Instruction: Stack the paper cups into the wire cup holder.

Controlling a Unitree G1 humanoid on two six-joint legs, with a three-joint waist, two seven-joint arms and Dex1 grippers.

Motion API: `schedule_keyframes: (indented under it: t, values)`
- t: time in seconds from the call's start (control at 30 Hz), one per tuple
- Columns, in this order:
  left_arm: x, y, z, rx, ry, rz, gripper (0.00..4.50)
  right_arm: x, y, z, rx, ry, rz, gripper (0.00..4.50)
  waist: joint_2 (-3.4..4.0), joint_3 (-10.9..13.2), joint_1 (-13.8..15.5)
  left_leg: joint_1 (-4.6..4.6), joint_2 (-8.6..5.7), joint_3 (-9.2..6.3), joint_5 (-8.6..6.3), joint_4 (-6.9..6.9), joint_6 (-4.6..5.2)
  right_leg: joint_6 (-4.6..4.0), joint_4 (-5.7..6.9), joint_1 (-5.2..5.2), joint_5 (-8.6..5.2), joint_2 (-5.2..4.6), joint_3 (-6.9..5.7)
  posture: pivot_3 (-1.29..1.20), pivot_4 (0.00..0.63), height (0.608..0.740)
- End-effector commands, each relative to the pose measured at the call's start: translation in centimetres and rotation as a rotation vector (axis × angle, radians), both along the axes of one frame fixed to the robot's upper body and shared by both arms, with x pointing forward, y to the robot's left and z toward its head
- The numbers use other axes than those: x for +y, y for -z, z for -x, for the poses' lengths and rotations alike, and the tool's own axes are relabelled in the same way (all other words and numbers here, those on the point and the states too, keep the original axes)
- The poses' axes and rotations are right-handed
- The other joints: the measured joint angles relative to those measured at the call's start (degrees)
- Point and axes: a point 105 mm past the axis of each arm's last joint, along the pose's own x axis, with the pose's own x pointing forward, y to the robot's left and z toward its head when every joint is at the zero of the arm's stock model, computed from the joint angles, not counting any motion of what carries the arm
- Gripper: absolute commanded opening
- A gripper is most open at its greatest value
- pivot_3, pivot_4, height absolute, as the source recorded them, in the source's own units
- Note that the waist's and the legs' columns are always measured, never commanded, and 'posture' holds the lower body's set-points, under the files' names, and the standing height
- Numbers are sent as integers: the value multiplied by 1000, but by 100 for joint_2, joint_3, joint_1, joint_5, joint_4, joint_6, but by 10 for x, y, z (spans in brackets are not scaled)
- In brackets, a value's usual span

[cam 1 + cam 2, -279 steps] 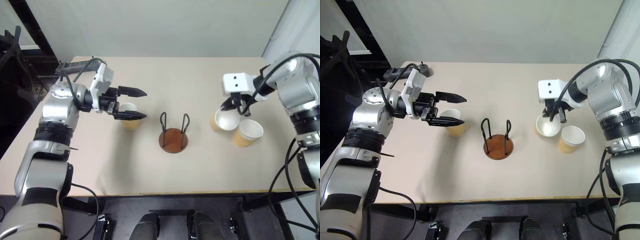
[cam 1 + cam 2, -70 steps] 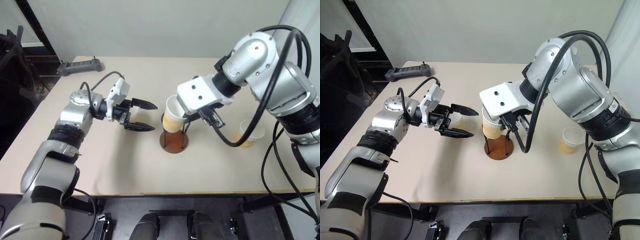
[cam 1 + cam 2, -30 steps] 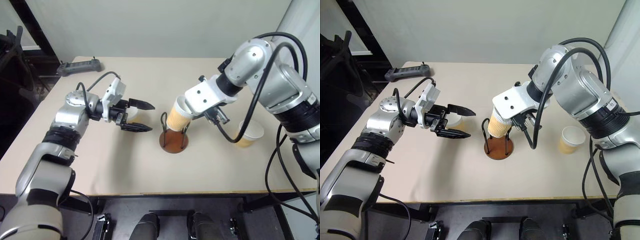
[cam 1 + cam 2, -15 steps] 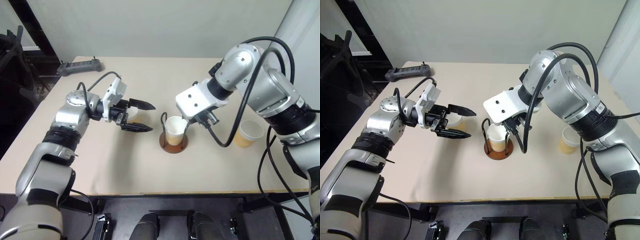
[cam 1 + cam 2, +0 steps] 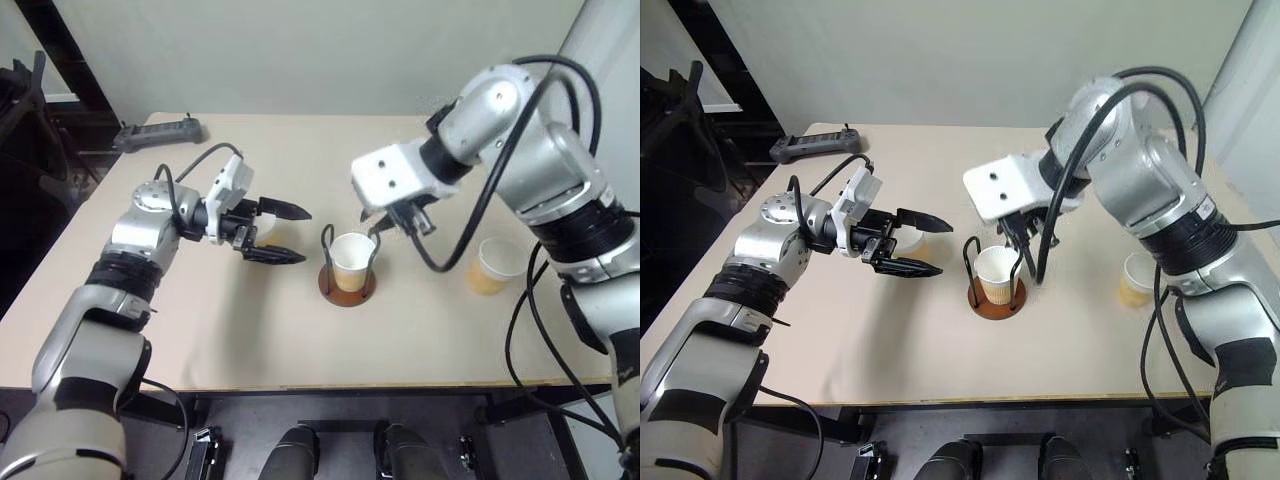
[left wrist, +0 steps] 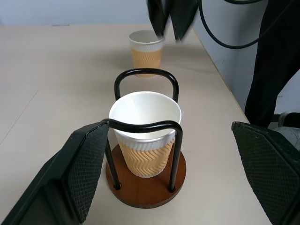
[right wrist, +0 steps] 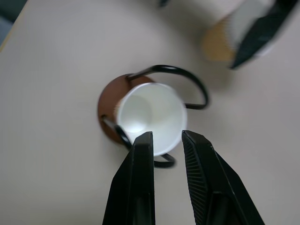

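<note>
Right gripper [image 7: 167,140] hangs just above the wire cup holder [image 5: 347,283], pointing steeply down at it; its two black fingers [image 7: 140,154] stand a narrow gap apart and hold nothing, clear of the cup rim below. The right arm reaches in from the right, its white wrist block over the middle of the table [image 5: 300,340].

Left gripper [image 5: 284,233] is extended level toward the holder from the left, jaws spread wide and empty. It frames the holder in the left wrist view without touching it.

One paper cup [image 6: 145,136] stands upright on the holder's round reddish-brown base, between the two dark wire loops. Its inside and rim are white; its lower outside is tan-orange with a zigzag ribbed pattern.

A second cup [image 5: 908,243] stands on the table behind the left gripper's fingers, partly hidden by them. A third cup [image 5: 494,266] stands upright on the table well to the right of the holder, near the table's right edge.
</note>
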Motion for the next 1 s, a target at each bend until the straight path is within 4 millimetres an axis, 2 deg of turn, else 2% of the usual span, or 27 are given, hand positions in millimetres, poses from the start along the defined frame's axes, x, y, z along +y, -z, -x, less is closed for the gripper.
schedule_keyframes:
  t: [0.03, 0.17, 0.27, 0.47, 0.57, 0.7, 0.77, 0.87, 1.0]
  values:
    - [4, -14, 4, -37, 22, 14, 4500, -18, -29, -2, -48, 71, -100, 879, -1, -1, 11, -1, -1, -1, -1, 0, 0, -1, -1, 0, -1, 0, 0, 0, 150, 740]
    - [9, -15, 1, -39, -2, 5, 4500, -37, -31, -2, -52, 128, -107, 879, -1, -1, 14, -5, -3, -1, -1, 0, -1, 0, -4, -1, -2, -1, 0, 0, 150, 740]
    - [24, -25, -10, -105, -82, -64, 4500, -52, -26, -4, -52, 176, -105, 879, -5, 1, 12, -1, 2, 0, -1, -2, -3, 0, -1, -1, -2, 0, -1, 0, 150, 740]
    - [46, -36, -18, -162, -180, -194, 4500, -64, -20, -5, -42, 216, -116, 879, -5, 2, -13, 1, 1, 5, -1, -3, -2, 1, 0, -1, -2, 0, 1, 0, 150, 740]
    - [56, -34, -20, -214, -198, -326, 4500, -70, -15, -7, -38, 229, -112, 879, -5, 2, -20, -1, 2, 2, -2, -4, 0, 5, -4, -2, -4, 1, 1, 0, 150, 740]
    - [63, -30, -19, -235, -200, -421, 4500, -76, -7, -11, -50, 228, -101, 879, -5, 2, -22, -5, -1, 4, -5, -4, 4, 9, -6, -5, -7, 1, 3, 0, 150, 740]
    - [65, -29, -18, -235, -194, -438, 4500, -76, -4, -13, -70, 200, -115, 879, -5, 2, -18, -7, 0, -1, -5, -5, 5, 9, -6, -6, -7, -1, 4, 0, 150, 740]
    - [66, -27, -17, -231, -194, -419, 4500, -60, -9, -11, -30, 132, -283, 879, -6, 2, -19, -10, 0, -1, -5, -4, 5, 10, -4, -8, -7, -1, 4, 0, 150, 740]
    - [70, -22, -17, -206, -209, -402, 4500, -53, -14, -12, -10, 89, -405, 879, -6, 1, -19, -8, 1, 4, -4, -5, 5, 11, -1, -10, -6, 2, 3, 0, 150, 740]
